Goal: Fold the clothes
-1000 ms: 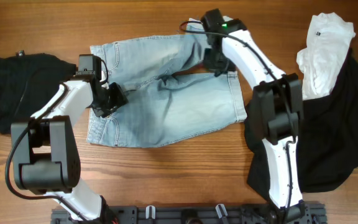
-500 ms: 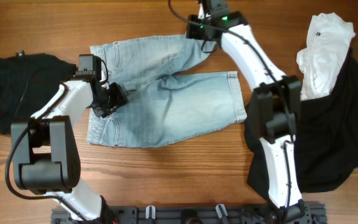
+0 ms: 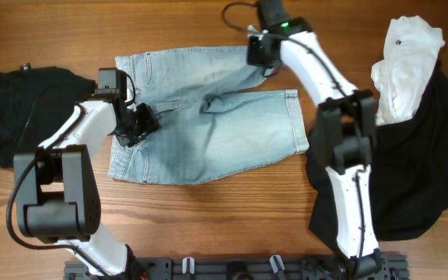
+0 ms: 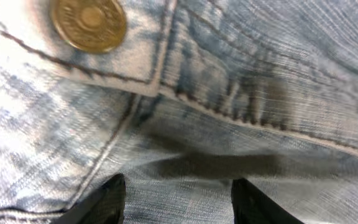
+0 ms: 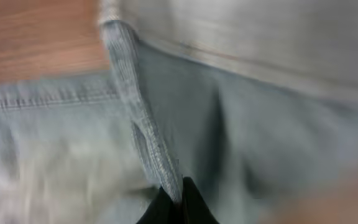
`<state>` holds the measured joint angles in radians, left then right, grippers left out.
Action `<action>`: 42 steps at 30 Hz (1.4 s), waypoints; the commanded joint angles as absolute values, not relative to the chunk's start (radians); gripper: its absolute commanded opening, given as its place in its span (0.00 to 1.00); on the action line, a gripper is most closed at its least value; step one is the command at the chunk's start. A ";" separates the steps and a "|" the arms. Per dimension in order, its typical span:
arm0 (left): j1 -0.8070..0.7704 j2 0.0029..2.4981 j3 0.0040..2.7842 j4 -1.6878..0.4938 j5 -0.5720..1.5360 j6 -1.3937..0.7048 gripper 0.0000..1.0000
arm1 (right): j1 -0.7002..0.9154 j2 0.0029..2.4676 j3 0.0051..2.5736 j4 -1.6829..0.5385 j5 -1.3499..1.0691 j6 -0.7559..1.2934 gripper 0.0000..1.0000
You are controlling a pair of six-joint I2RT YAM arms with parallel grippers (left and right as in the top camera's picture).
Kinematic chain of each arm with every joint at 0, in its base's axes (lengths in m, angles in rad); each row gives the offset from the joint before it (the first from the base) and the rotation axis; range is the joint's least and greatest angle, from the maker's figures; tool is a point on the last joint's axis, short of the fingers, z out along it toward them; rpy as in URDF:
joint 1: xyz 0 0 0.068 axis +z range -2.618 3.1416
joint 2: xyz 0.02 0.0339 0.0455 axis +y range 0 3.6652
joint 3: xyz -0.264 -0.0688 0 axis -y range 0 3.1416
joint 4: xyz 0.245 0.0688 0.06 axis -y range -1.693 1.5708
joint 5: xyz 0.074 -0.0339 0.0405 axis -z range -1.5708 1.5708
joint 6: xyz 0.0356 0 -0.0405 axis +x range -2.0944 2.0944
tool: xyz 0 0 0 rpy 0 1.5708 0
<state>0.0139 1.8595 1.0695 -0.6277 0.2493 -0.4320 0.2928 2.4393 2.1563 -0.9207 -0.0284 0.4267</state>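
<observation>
The light-blue denim shorts (image 3: pixel 224 132) lie spread flat in the middle of the table. My left gripper (image 3: pixel 134 124) rests on their waist end. In the left wrist view its fingers (image 4: pixel 112 200) stand wide apart, pressed on flat denim (image 4: pixel 241 81) below the brass waist button (image 4: pixel 89 22). My right gripper (image 3: pixel 261 56) is at the far leg's end. In the right wrist view it (image 5: pixel 174 205) is shut on the leg's hem (image 5: pixel 135 124), which rises from the pinch as a ridge.
A black garment (image 3: pixel 22 109) lies at the table's left edge. A white top (image 3: pixel 407 62) lies on a large black garment (image 3: pixel 426 171) at the right. Bare wood (image 3: pixel 208 218) runs along the near side.
My right gripper carried the far leg's hem from beside the near leg's hem toward the far edge, then back a little, stretching the bunched leg out. My left gripper has not moved.
</observation>
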 commanded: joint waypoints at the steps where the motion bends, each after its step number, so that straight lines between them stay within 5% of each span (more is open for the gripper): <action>1: -0.004 1.979 0.961 -0.665 0.261 -0.457 0.56 | 0.214 2.334 2.154 -1.151 0.093 0.535 0.05; 7: -0.004 1.979 0.961 -0.666 0.265 -0.456 0.56 | 0.191 2.337 2.086 -1.476 0.281 0.580 0.29; 12: 0.018 1.962 1.010 -0.673 0.269 -0.431 0.56 | 0.174 2.265 2.088 -1.492 0.261 0.574 0.28; 15: 0.019 1.893 1.103 -0.783 0.261 -0.365 0.54 | 0.162 2.154 2.088 -1.479 0.080 0.373 0.27; 20: 0.019 1.690 1.130 -0.956 0.206 -0.363 0.55 | 0.110 2.066 2.088 -1.485 -0.186 0.307 0.44; 27: 0.020 1.483 1.129 -1.191 0.073 -0.508 0.54 | 0.000 1.924 2.072 -1.571 -0.278 0.231 0.45; 33: 0.020 1.326 1.024 -1.196 0.053 -0.585 0.55 | -0.057 1.599 1.610 -1.383 -0.483 0.186 0.58; 34: 0.020 1.282 0.982 -1.177 0.054 -0.594 0.55 | -0.055 1.542 1.500 -1.337 -0.507 0.186 0.75; 35: 0.020 1.237 0.936 -1.155 0.053 -0.621 0.55 | -0.052 1.501 1.399 -1.298 -0.528 0.186 0.78; 42: 0.020 1.140 0.652 -0.981 0.006 -0.876 0.62 | 0.048 1.457 0.816 -0.841 -0.673 0.374 0.78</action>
<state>0.0177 1.1500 0.7551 -1.0389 0.0586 -0.7311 0.0055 1.4578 0.9325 -0.9356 -0.6098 0.2684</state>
